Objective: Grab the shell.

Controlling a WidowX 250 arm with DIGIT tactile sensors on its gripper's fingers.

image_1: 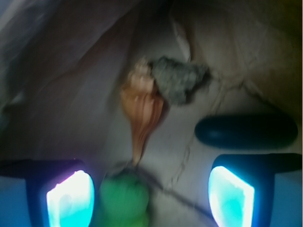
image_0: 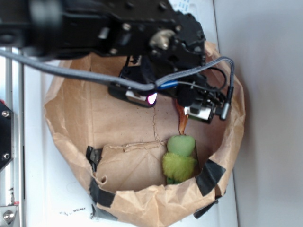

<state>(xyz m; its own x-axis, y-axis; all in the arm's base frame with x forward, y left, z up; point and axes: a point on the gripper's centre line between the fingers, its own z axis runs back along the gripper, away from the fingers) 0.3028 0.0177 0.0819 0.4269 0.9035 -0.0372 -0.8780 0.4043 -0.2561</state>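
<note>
Wrist view: one orange striped spiral shell (image_1: 143,109) lies on the brown paper bag floor (image_1: 71,109), wide end up, pointed tail down. One lumpy grey rock (image_1: 182,79) touches it. One fuzzy green toy (image_1: 124,198) sits below. The black gripper (image_1: 150,194) is spread wide, holding nothing.

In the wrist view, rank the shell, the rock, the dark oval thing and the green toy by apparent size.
1. Dark oval object, slightly ahead of the shell.
2. Shell.
3. Grey rock.
Green toy: cut off by the frame edge and nearest the camera, so unranked.
</note>
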